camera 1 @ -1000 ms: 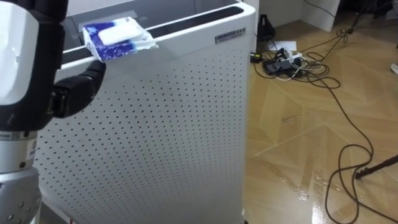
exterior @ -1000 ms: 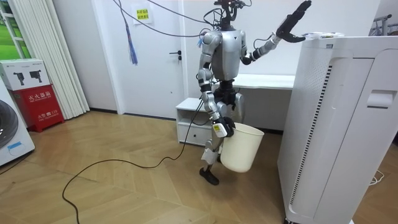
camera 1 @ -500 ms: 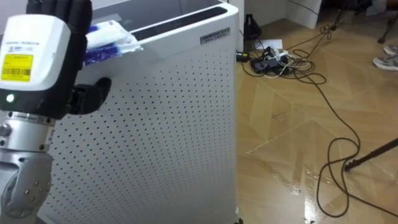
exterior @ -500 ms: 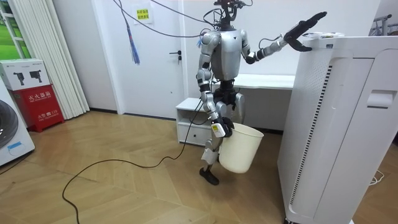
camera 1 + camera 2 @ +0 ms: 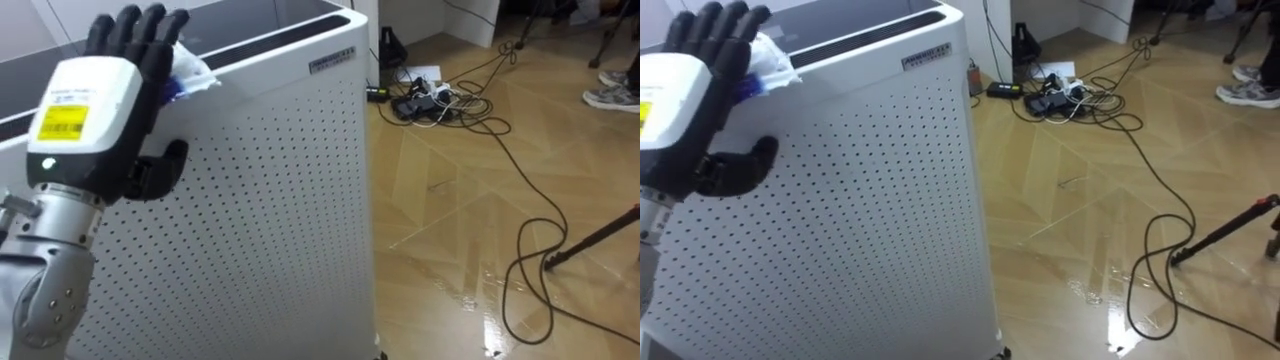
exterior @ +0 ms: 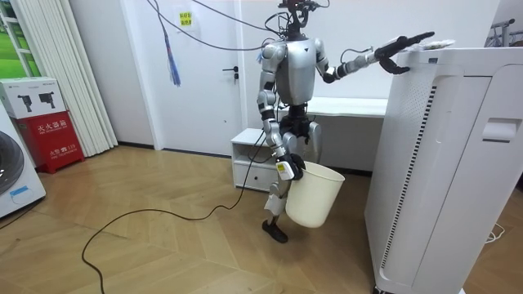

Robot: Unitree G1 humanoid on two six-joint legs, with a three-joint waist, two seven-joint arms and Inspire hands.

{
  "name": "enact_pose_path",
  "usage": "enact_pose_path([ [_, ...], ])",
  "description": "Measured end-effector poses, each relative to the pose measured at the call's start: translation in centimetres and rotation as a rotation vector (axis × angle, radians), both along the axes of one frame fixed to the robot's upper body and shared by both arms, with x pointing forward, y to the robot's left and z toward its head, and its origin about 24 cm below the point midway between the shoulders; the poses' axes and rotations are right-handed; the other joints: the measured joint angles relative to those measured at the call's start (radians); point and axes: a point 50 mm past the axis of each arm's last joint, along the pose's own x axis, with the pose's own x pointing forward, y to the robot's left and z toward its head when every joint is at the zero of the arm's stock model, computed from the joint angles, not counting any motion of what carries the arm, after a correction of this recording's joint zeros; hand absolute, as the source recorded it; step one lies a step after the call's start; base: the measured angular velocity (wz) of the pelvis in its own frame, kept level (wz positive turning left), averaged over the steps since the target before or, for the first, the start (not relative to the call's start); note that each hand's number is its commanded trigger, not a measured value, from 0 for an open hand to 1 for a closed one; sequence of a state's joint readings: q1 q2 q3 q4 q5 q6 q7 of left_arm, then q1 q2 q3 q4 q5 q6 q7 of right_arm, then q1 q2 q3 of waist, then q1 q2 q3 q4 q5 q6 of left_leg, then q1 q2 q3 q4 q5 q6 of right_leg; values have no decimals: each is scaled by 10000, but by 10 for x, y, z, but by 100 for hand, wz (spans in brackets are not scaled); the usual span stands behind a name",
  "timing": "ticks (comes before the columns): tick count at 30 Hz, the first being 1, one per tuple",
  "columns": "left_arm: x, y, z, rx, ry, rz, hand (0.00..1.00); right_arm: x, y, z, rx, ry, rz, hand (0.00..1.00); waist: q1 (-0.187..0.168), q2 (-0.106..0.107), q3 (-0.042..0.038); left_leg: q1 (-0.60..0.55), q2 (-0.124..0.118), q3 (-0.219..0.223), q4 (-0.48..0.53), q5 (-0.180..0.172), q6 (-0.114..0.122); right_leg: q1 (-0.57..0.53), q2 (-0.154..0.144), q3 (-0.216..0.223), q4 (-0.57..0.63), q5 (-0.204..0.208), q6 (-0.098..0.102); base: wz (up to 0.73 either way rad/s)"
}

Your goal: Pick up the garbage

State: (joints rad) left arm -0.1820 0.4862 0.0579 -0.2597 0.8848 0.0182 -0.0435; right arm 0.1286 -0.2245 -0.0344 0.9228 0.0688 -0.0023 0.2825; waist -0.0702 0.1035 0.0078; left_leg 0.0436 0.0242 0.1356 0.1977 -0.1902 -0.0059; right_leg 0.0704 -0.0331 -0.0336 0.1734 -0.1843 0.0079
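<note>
- The garbage, a blue-and-white packet (image 5: 192,74), lies on top of the white unit (image 5: 270,200), at the edge nearest the robot.
- The left hand (image 5: 100,110) is open and covers it, fingers straight, thumb below the edge, gripping nothing.
- The right hand (image 6: 283,170) is low at the bucket (image 6: 315,196), holding it.

- A room fitted out like a home but used as a test lab.
- Homely: wood-block floor (image 6: 163,261), long curtains (image 6: 65,73), a washing machine (image 6: 10,175), a low white cabinet (image 6: 249,159), a door (image 6: 214,73).
- Lab-like: a tangle of cables (image 5: 440,100) across the floor, a red safety box (image 6: 49,131), a tall white perforated unit (image 5: 260,210).
</note>
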Motion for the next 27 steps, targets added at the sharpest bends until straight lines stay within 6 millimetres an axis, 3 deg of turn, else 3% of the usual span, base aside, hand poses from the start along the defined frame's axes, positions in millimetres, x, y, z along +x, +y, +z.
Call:
enact_pose_path([
  [3,3,3,-5,-4,403,166,100,2,-2,1,-57,132,1,100,-49,41,-22,15,-3,20,-3,10,16,5,-8,10,9,13,13,0],
  [10,13,4,7,-133,310,421,100,7,-3,4,-230,96,210,100,-70,273,-13,88,1,44,-12,66,40,61,-12,2,-8,23,18,0],
  [24,14,5,28,-13,-379,808,100,11,-3,6,-380,174,335,100,-60,269,2,226,3,134,-84,68,40,127,-17,21,-29,21,20,-1],
  [27,11,3,33,-6,-621,727,100,11,-2,6,-363,171,344,100,-48,177,63,209,1,134,-88,67,40,133,-18,14,-17,21,19,1],
])
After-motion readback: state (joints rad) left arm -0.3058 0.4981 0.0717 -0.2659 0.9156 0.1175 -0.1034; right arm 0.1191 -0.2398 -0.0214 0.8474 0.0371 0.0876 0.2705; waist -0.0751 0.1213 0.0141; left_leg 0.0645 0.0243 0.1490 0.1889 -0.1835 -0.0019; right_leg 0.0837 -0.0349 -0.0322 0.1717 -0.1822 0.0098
